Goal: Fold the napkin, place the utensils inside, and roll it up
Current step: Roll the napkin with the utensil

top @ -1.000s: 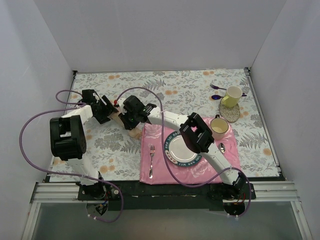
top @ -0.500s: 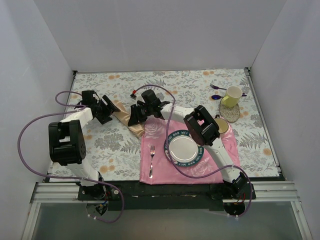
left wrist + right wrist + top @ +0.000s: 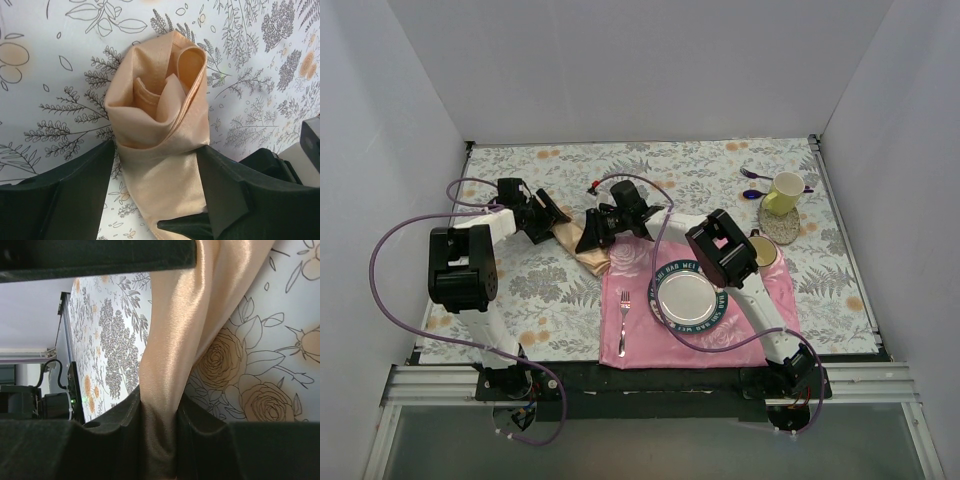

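The left end effector (image 3: pixel 156 157) is closing around the napkin and the right end effector (image 3: pixel 159 412) clenches it.

From above and behind, we look down over the whole table (image 3: pixel 700 170). Our two wrist views sit close to its surface, and all three share the napkin (image 3: pixel 582 252).

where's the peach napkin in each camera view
top external: napkin left of centre, stretched between the two arms' jaws.
left wrist: centre, a bunched roll between the jaws.
right wrist: a strip running top to bottom centre, pinched in the jaws.
shared landmark: the leaf-printed tablecloth under it.
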Robot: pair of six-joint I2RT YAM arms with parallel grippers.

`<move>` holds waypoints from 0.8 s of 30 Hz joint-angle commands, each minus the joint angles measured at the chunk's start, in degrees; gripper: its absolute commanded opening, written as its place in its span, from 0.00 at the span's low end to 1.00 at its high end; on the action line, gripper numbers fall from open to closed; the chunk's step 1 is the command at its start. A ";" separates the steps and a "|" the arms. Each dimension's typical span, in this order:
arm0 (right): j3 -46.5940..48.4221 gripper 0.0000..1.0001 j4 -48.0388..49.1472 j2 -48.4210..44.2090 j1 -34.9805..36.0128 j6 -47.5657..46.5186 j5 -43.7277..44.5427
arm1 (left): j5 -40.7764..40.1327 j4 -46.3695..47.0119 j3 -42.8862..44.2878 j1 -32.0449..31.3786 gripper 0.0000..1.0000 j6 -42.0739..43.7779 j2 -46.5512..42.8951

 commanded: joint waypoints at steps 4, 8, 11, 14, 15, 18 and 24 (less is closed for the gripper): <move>2.17 0.45 -6.76 -1.93 0.05 -7.16 0.47 | -4.18 0.65 -0.58 -0.08 0.61 1.83 0.81; 5.69 0.58 -18.01 -4.31 0.57 -15.87 8.45 | -3.74 1.61 -1.99 -0.08 0.56 1.75 0.10; 8.50 0.66 -24.17 -6.06 1.36 -21.32 14.25 | -3.56 1.71 -2.61 -0.08 0.55 1.83 -0.51; 11.75 0.74 -29.62 -7.38 3.20 -27.02 21.80 | -3.21 1.79 -2.87 -0.08 0.54 2.01 -0.95; 12.72 0.79 -31.03 -7.56 3.82 -28.70 24.01 | -3.21 1.71 -2.87 -0.17 0.54 2.01 -1.13; 15.98 0.89 -34.90 -7.65 6.98 -34.68 33.59 | -3.12 1.71 -3.05 -0.08 0.54 2.01 -1.39; 19.58 0.95 -36.84 -5.72 11.91 -40.92 45.37 | -2.68 1.71 -3.49 -0.08 0.53 2.19 -1.57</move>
